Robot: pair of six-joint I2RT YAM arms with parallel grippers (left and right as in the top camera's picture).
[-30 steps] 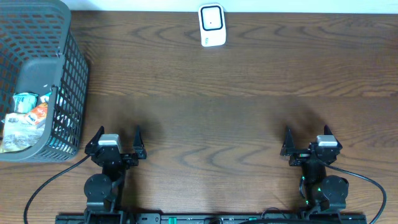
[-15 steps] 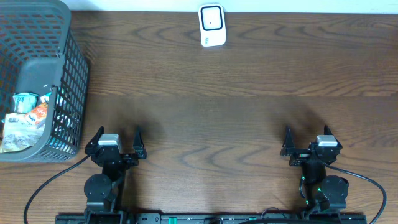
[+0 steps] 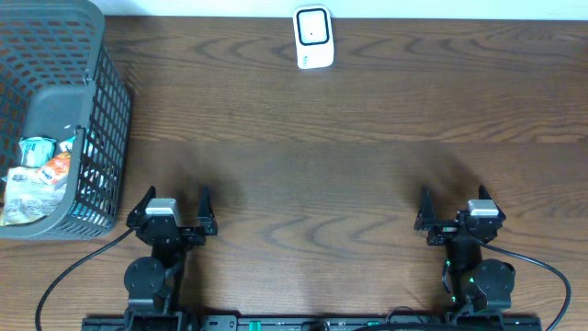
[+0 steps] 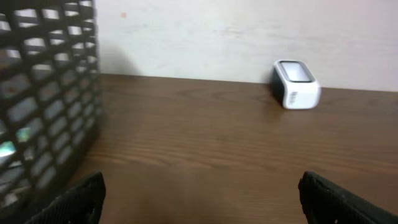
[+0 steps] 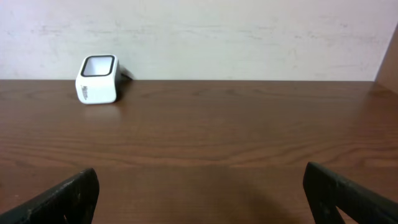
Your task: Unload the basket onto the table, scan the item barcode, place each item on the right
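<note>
The items are several packets (image 3: pixel 39 173) lying in the bottom of a dark mesh basket (image 3: pixel 108 101) at the table's left edge. A white scanner (image 3: pixel 312 38) stands at the far middle of the table; it also shows in the left wrist view (image 4: pixel 296 84) and the right wrist view (image 5: pixel 98 79). My left gripper (image 3: pixel 175 199) rests near the front edge, just right of the basket, open and empty (image 4: pixel 201 198). My right gripper (image 3: pixel 452 202) sits at the front right, open too, with only bare wood between its fingers (image 5: pixel 202 194).
The basket wall (image 4: pixel 43 99) rises close on the left of my left gripper. A pale wall runs behind the table's far edge. Brown wood stretches between both grippers and the scanner.
</note>
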